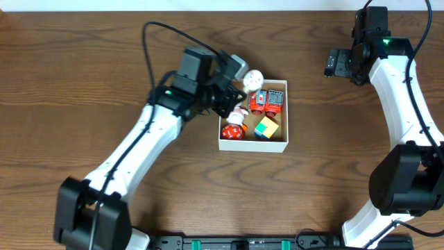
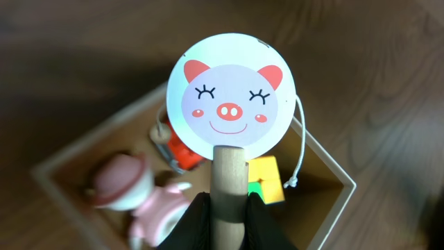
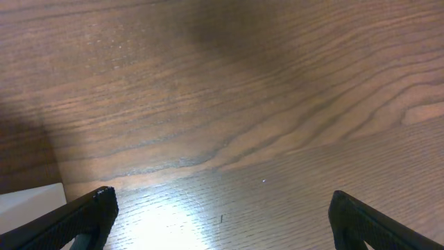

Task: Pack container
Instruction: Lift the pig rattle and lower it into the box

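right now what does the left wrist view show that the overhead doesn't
Only left wrist: the pig face drawn on the round paddle toy, its wooden handle clamped in the left tool. Only overhead: the right tool, parked well apart from the container, and a round red toy inside it. Both: the container, pink doll and colour cube.

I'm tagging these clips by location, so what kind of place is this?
Likely a robotics lab workbench: a left arm and right arm at a wooden table, with a cardboard container of small toys.
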`<state>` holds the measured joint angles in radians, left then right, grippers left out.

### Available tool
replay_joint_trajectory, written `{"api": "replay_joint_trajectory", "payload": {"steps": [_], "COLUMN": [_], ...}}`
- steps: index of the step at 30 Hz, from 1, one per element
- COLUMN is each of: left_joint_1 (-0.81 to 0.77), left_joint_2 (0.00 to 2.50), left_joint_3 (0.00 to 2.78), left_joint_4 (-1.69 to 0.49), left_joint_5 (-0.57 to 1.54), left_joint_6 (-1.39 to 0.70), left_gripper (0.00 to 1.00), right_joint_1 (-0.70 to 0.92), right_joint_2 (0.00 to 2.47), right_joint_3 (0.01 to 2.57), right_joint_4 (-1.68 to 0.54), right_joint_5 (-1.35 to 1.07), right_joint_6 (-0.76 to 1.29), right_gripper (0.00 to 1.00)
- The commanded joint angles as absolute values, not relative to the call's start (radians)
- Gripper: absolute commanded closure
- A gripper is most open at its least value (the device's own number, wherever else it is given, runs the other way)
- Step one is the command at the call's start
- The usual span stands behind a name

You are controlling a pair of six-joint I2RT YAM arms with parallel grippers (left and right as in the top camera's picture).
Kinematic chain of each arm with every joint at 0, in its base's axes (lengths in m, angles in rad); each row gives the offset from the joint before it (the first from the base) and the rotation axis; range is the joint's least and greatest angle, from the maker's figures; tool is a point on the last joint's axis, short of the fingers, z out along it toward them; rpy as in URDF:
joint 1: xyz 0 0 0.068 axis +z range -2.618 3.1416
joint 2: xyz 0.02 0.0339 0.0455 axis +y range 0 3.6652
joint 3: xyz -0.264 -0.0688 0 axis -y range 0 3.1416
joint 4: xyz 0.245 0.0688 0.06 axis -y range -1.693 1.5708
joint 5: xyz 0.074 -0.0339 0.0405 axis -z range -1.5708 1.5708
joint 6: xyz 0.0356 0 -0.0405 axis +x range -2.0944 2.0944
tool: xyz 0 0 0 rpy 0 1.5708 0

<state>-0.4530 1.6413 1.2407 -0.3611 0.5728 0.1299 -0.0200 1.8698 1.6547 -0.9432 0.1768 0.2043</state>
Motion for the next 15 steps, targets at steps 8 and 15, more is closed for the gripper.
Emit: {"api": "replay_joint_trajectory", "payload": {"steps": [8,15], "left_joint_1": [-0.54,-0.54], "left_joint_2": [1.778,1.797], "left_joint_3": [1.254,1.254], "left_joint_4": [-0.364,-0.365], "left_joint_5": [0.583,0.462], "left_joint_6": [0.025,-0.126], "left_gripper": [0.85,0.85], "right_joint_1": [-0.026,-0.026], "right_joint_2": [1.851,1.851], "right_joint_3": [1.67,1.67], "right_joint_4": [-0.943,-0.943], "right_joint_5": [0.187,0.187], "right_joint_6": [0.208,0.208], "right_gripper": [0.01,0.01]}}
